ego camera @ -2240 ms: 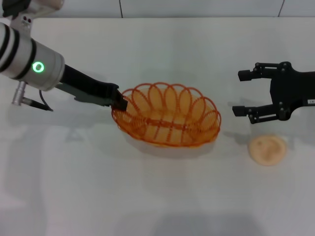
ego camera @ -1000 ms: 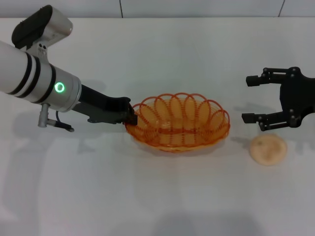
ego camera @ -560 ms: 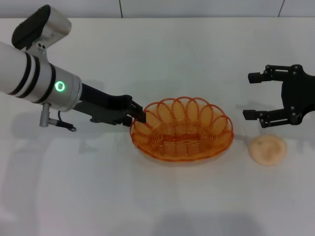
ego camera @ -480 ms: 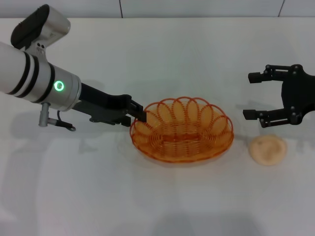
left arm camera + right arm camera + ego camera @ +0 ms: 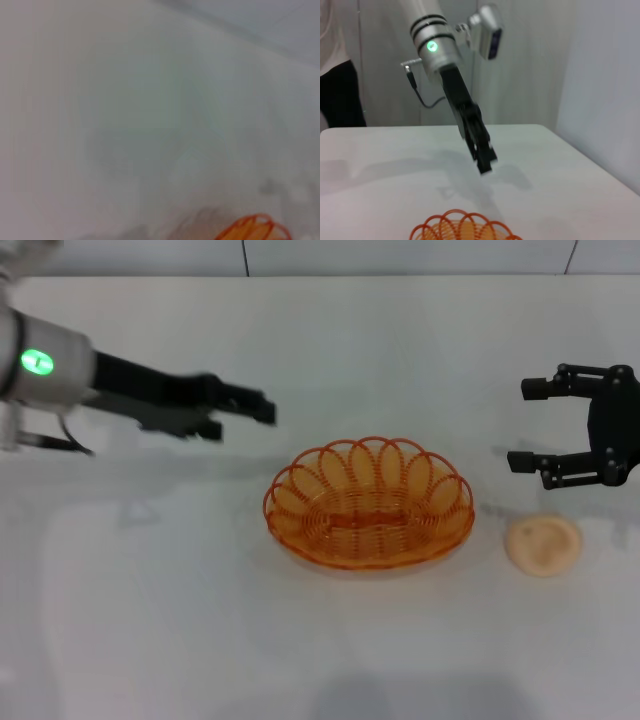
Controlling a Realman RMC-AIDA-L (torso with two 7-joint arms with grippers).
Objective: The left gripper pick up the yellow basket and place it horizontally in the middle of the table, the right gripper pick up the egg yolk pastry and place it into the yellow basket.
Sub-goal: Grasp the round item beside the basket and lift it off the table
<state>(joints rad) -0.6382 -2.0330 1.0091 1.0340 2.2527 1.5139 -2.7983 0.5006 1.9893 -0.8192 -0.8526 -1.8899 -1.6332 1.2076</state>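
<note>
The yellow basket (image 5: 368, 502) lies flat on the white table (image 5: 330, 650) near the middle, long side across the view, and nothing is in it. My left gripper (image 5: 255, 408) hangs above the table up and to the left of the basket, clear of its rim and holding nothing. It also shows in the right wrist view (image 5: 484, 161), above the basket's rim (image 5: 465, 229). A bit of the rim shows in the left wrist view (image 5: 252, 227). The egg yolk pastry (image 5: 543, 544) lies on the table right of the basket. My right gripper (image 5: 522, 425) is open, just above and behind the pastry.
The white tabletop runs to a back edge against a tiled wall (image 5: 400, 255). A curtain and a person's dark clothing (image 5: 340, 95) show beyond the table in the right wrist view.
The left gripper has let go of the basket's left rim and pulled back up and to the left. The basket stays flat where it was set. The right gripper has drifted slightly right.
</note>
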